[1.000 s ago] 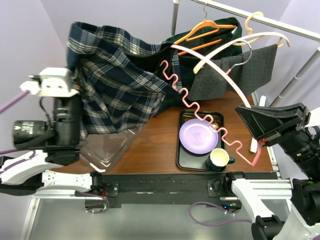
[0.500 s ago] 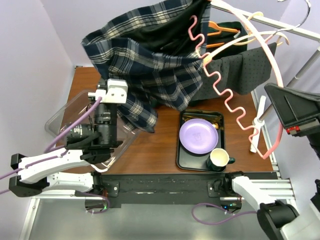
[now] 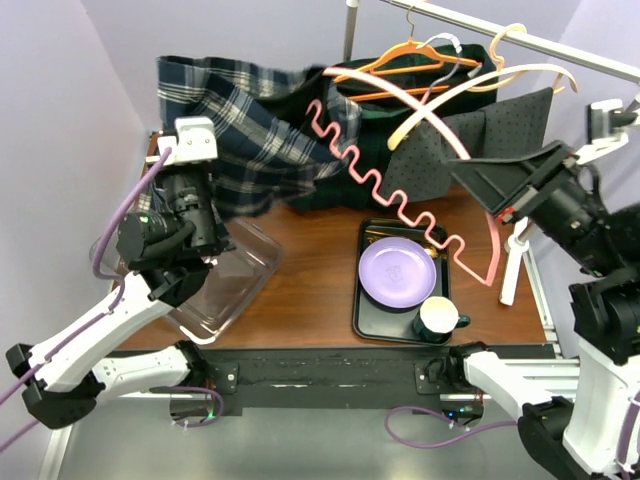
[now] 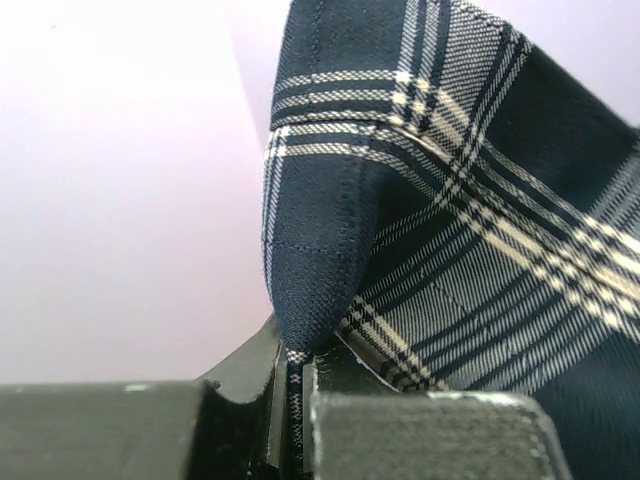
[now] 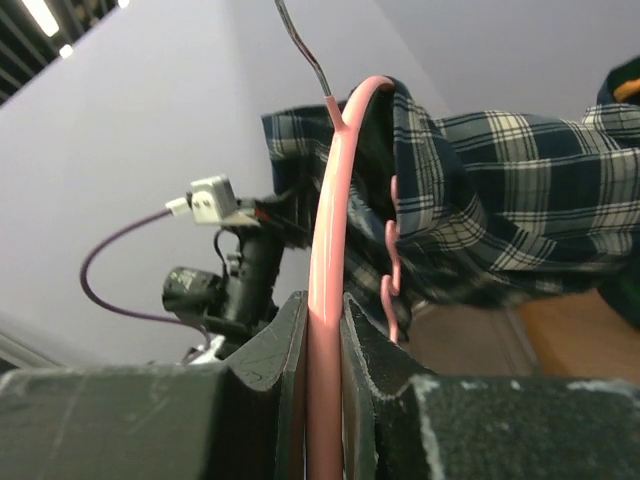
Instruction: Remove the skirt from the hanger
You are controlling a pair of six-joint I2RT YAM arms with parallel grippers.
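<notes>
Skirt look: the skirt (image 3: 250, 130) is dark navy plaid with white and grey lines and a stitched hem (image 4: 310, 250).
Skirt pose: bunched and raised off the table, spread across the far left of the scene.
Skirt hold: a folded hem edge is pinched between the fingers of the left gripper (image 4: 300, 385).
Hanger look: the hanger (image 3: 400, 210) is pink, with a smooth curved arm (image 5: 325, 300), a wavy lower bar and a thin metal hook.
Hanger pose: tilted, running diagonally from far centre to near right.
Hanger hold: the right gripper (image 5: 325, 335) clamps the curved arm.
Link: cloth drapes over the hanger's far-left end; the rest of the hanger is bare.
</notes>
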